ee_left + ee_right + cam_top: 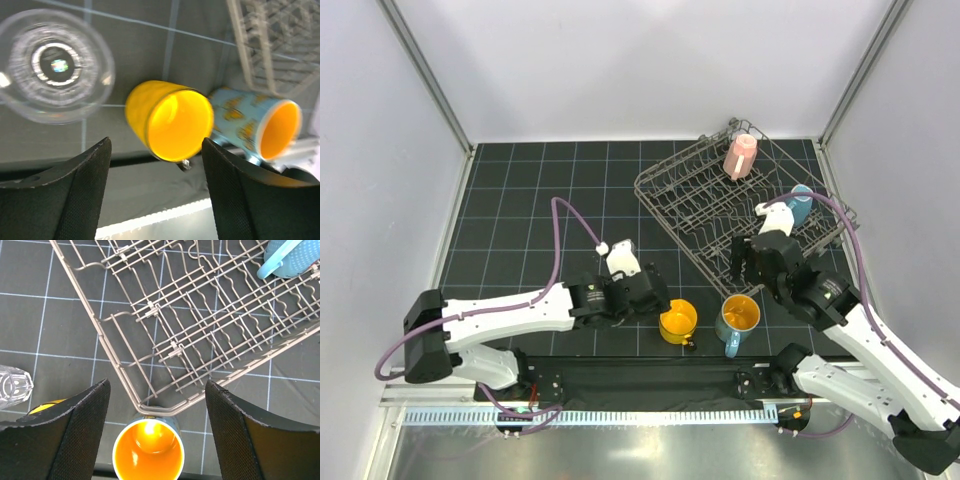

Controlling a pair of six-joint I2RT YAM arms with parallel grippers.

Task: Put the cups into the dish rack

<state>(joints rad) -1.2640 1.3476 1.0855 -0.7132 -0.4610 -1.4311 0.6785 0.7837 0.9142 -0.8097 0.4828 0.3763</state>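
Observation:
The grey wire dish rack stands at the back right. A pink cup sits at its far end and a blue mug at its right side. In front of the rack's near corner stand a yellow mug and a blue mug with an orange inside. A clear glass tumbler stands left of the yellow mug. My left gripper hovers open over the yellow mug. Above the near part of the rack, my right gripper is open and empty.
The black gridded mat covers the table. A black strip and a metal rail run along the near edge. White walls close in the back and both sides. The rack's near corner almost touches the orange-lined mug.

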